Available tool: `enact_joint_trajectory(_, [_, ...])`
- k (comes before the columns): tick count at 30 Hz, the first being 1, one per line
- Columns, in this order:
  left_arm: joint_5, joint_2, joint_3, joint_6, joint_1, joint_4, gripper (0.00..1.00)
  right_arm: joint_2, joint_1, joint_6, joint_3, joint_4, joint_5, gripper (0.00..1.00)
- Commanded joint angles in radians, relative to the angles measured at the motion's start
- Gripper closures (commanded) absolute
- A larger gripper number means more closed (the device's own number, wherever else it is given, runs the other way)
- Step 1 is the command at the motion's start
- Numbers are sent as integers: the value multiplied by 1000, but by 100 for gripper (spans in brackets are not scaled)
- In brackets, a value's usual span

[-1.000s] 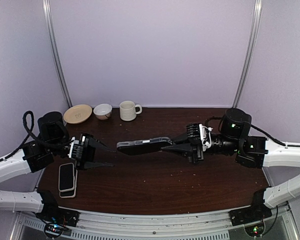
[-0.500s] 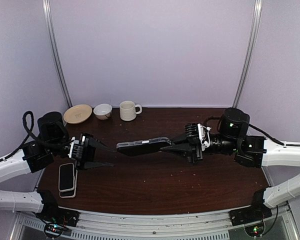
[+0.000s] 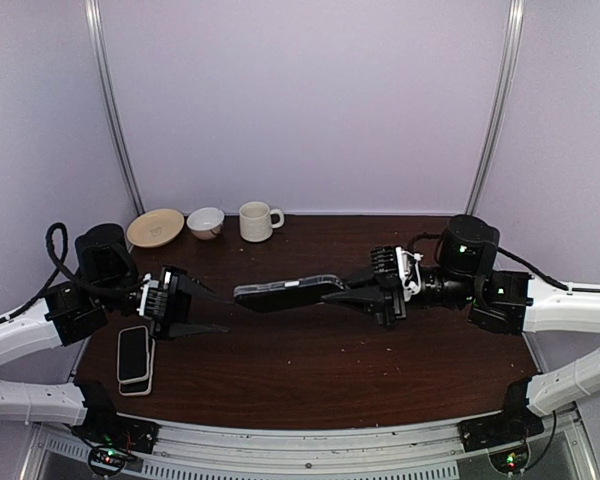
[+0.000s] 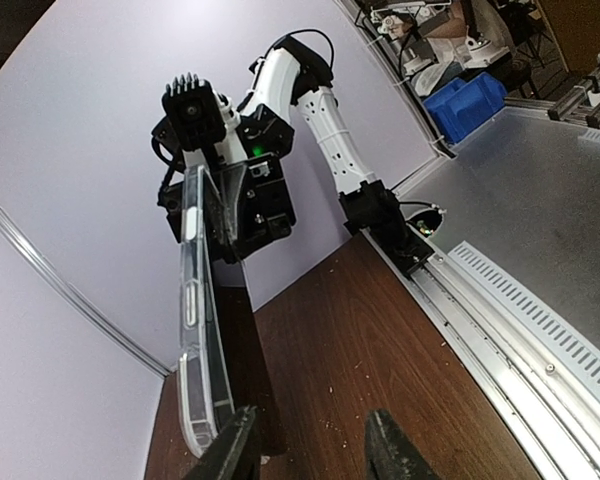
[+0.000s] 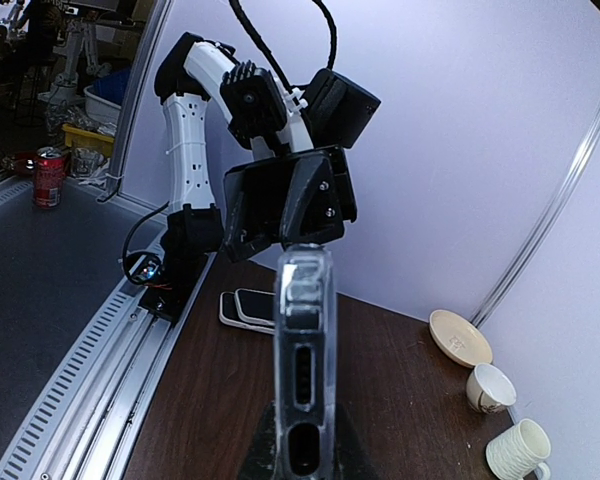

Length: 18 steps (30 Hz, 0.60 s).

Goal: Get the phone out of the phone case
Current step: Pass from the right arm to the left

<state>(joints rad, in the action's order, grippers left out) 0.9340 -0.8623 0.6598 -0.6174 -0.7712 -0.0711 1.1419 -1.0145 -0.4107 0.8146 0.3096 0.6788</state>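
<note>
**Nothing has moved in the last second, so the extraction has not begun.**
At 9 o'clock our left claw [image 3: 218,312] hangs half spread and empty, just short of the cased phone [image 3: 280,293], which is aloft over the bench [image 3: 310,370]. At 3 o'clock our right claw [image 3: 338,291] pinches its far end. The cups [image 3: 258,221] at 11 and the spare phones [image 3: 133,358] at 8 sit well apart.

Dark brown table [image 3: 310,370] with saucer [image 3: 155,227], small bowl [image 3: 205,221], mug [image 3: 256,221] at back, two stacked phones [image 3: 133,356] near left

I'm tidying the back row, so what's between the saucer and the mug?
A small white bowl sits between the tan saucer and the mug, clearest in the top view.
</note>
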Motion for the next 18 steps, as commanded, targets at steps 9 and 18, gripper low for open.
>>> enact_joint_trajectory(9, [-66,-12,17,4,1,-10,61,-16,-9,9,54,18,116,100])
enact_joint_trajectory(18, [-55,-24,27,-14,0,27,61,-2,-17,17,63,33,119,100])
